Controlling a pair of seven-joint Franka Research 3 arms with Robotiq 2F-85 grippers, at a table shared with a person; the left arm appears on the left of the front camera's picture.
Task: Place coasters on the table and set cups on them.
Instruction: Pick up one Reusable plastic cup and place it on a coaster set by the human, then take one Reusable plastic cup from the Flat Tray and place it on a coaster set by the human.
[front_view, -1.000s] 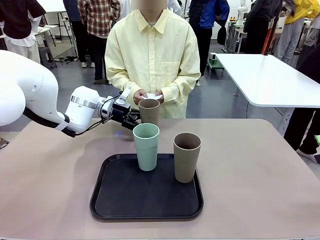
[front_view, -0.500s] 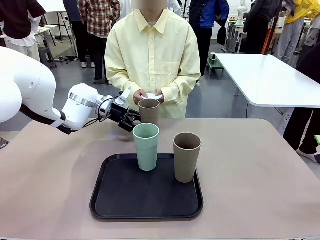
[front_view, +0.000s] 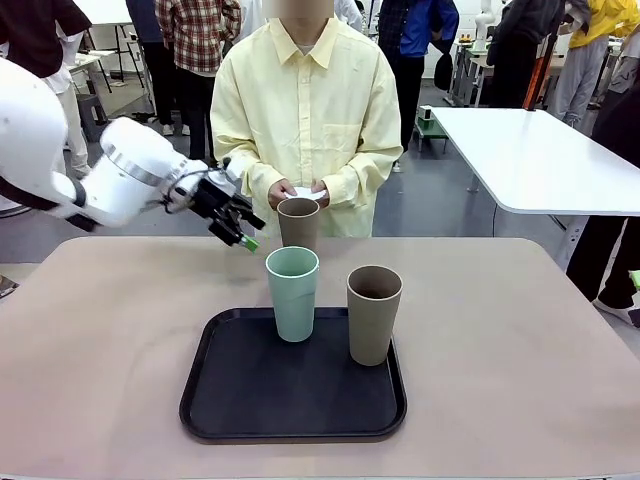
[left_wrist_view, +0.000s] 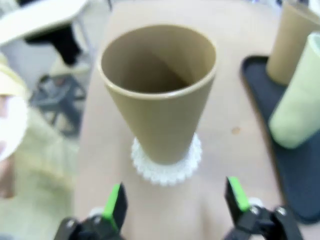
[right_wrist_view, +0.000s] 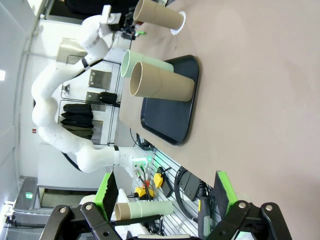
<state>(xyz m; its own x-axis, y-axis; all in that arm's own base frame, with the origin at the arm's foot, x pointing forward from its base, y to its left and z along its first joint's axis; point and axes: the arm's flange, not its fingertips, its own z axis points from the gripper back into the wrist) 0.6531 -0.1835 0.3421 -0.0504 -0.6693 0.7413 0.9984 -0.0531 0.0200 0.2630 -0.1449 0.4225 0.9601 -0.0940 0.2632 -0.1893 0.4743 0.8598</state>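
The far taupe cup stands upright on a coaster on the table, so the left gripper hangs beside it, jaws spread and empty. The right gripper is spread too. The mint cup and near taupe cup sit on the tray, probably awaiting coasters.

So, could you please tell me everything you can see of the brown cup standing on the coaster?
The brown cup is a tall, tapered tumbler with no handle, matte taupe, perhaps plastic. It stands upright and looks empty inside. Its base rests on a white scalloped coaster on the beige table, on the far side beyond the black tray. The left gripper is open and clear of it, and nothing else touches it.
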